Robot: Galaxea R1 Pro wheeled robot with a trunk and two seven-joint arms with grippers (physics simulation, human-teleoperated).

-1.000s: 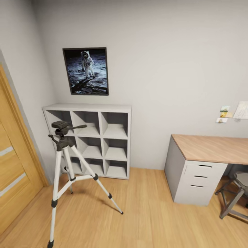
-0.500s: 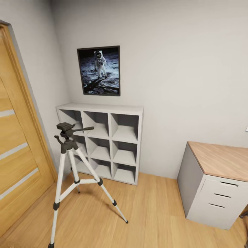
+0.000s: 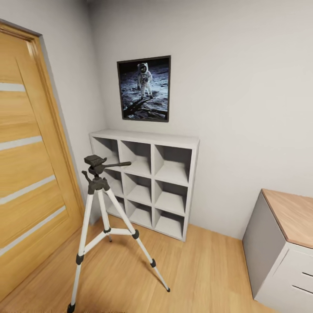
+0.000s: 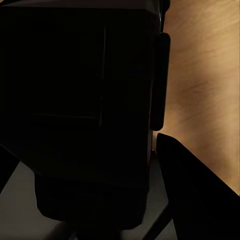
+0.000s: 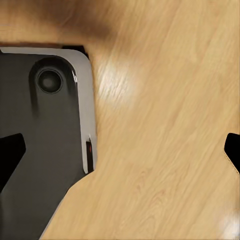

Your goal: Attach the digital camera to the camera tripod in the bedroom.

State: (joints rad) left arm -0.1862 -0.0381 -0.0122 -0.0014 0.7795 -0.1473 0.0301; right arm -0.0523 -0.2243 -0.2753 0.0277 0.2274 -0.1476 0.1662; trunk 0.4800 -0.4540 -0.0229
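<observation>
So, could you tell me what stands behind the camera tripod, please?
Behind the camera tripod stands a white cube shelf against the wall, its visible compartments empty. The tripod's legs and head cover parts of the leftmost compartments, so those cannot be fully checked.

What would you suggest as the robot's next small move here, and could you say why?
Probably keep turning and roll toward the camera tripod, so its black head comes within arm's reach. In the head view the tripod stands on the wood floor in front of the white shelf unit, beside the wooden door, and its head carries no camera.
</observation>
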